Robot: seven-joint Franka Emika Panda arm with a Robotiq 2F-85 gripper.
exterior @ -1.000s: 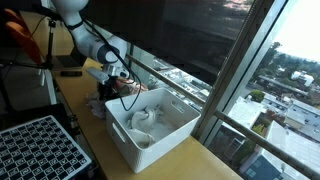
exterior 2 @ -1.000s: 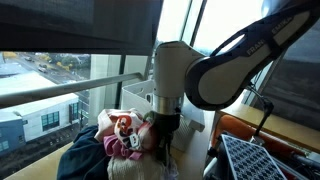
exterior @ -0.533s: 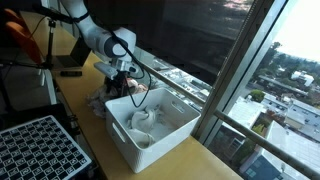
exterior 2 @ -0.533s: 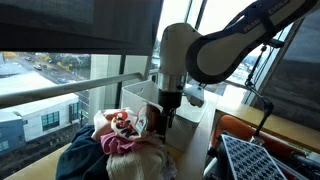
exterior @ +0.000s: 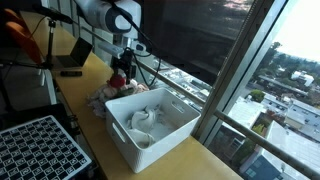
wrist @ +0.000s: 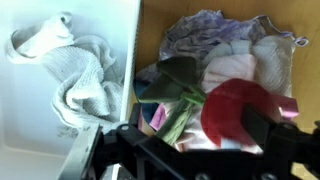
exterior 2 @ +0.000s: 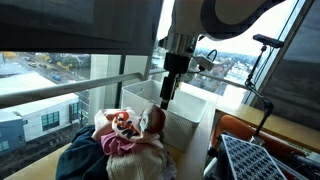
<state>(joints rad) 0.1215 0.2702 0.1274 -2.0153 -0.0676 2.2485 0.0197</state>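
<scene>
Hangs with fingers (exterior 2: pixel 164 93) spread wide, holding nothing, above heap of colourful crumpled clothes (wrist: pixel 225 75) near wooden desk's (exterior: pixel 76 96) window-side edge, just beside white plastic bin (exterior: pixel 165 136) containing grey-white towels (wrist: pixel 75 85).

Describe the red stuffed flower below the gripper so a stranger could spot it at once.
Find the white bin on the wooden table by the window. Beside it lies a heap of clothes, below the open gripper. The red stuffed flower lies on that heap, the only bright red piece among grey, pink and lilac ones.
</scene>
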